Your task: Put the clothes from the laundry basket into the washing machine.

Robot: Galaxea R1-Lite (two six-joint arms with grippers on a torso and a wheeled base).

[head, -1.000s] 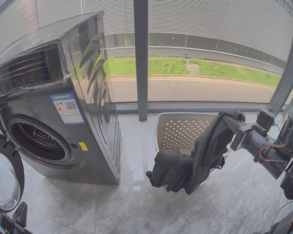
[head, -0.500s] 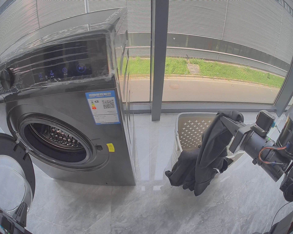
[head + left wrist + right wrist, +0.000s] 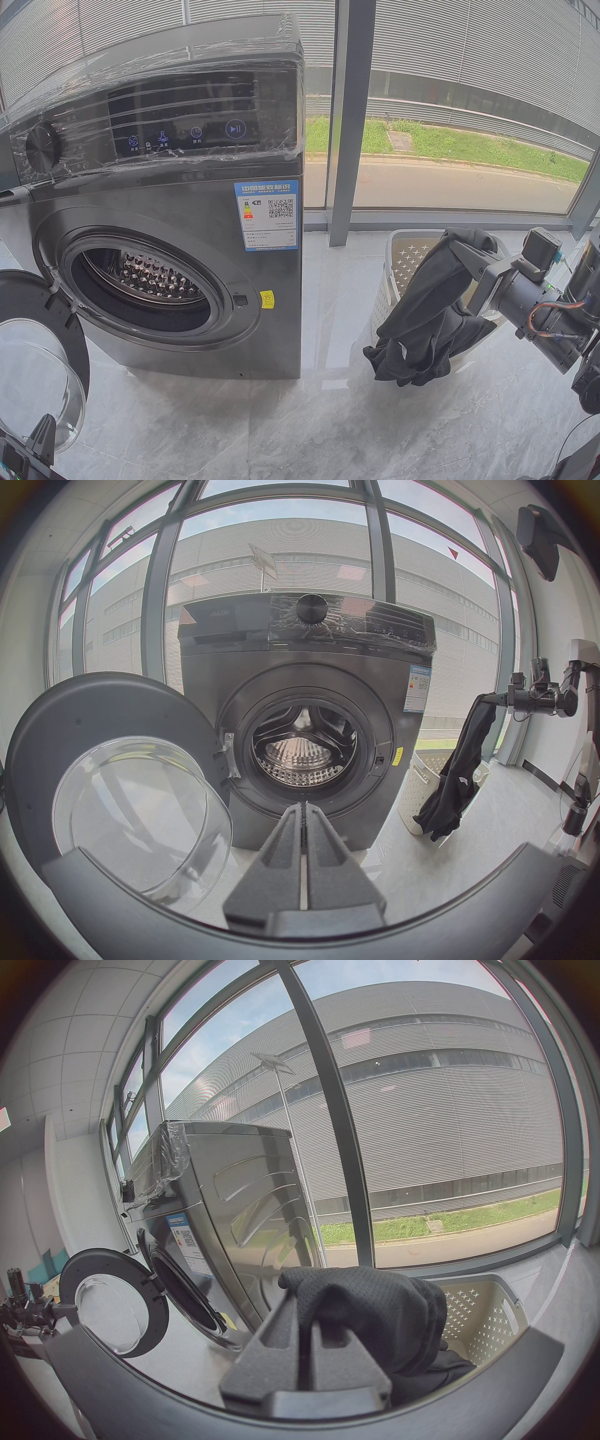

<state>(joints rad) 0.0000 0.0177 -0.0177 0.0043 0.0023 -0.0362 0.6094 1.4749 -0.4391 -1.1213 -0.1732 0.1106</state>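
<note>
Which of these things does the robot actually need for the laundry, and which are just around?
Needed: black garment, clamped in the right gripper; laundry basket; washing machine, its door open.
Just around: window pillar; label sticker; left gripper, shut, holding nothing.

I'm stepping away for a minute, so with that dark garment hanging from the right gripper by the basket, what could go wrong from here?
1. The dark garment hangs long from the right gripper, its lower end down the outer wall of the laundry basket, so it may snag on the rim or drag.
2. Only its top fold looks gripped, so it could slip out.
3. The washing machine has its door open beside the drum opening, and trailing cloth might catch on it.
</note>
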